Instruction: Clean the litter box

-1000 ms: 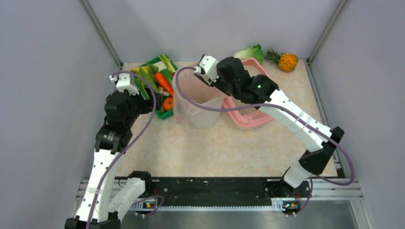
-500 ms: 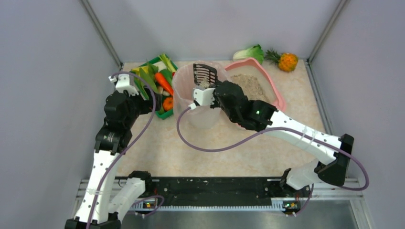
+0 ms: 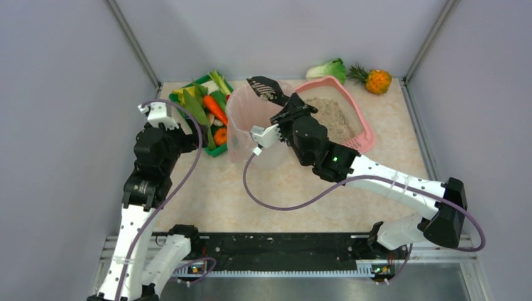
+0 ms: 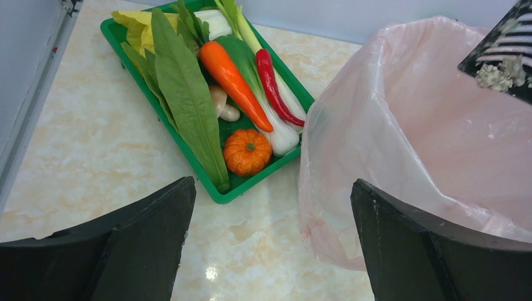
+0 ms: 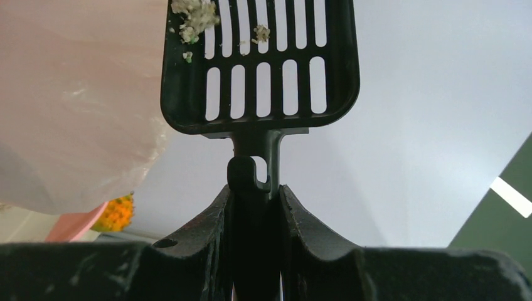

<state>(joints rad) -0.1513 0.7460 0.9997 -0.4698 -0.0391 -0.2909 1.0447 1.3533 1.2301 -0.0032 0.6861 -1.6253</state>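
A: State of right jaws?
B: Clamped on the scoop (image 5: 260, 69) handle. Holding the slotted head tilted above the far rim of the lined bin (image 3: 251, 128).
A: Left jaws?
B: Spread wide, gripping nothing. Hanging high over the desk (image 3: 282, 194), between the green tray (image 4: 218, 198) and the bin.
A: Litter box (image 3: 370, 133)?
B: Sitting at the far right of the desk, just beside the bin. Holding grey-beige litter, no jaws in it.
A: Residue on the scoop?
B: Seeing a few clumps (image 5: 194, 15) clinging near the tip of the slots.
A: Then tip further, head down, well inside the liner mouth before shaking. Keep shakes small, to avoid flinging grit onto the desk or into the vegetables.
B: Agreed. Also mind the liner: thin film, probably easy to snag on the head edge. Stay off the rim.
A: And keep the clamp firm. Thin handle, likely to twist in the jaws during a shake.
B: Noted.
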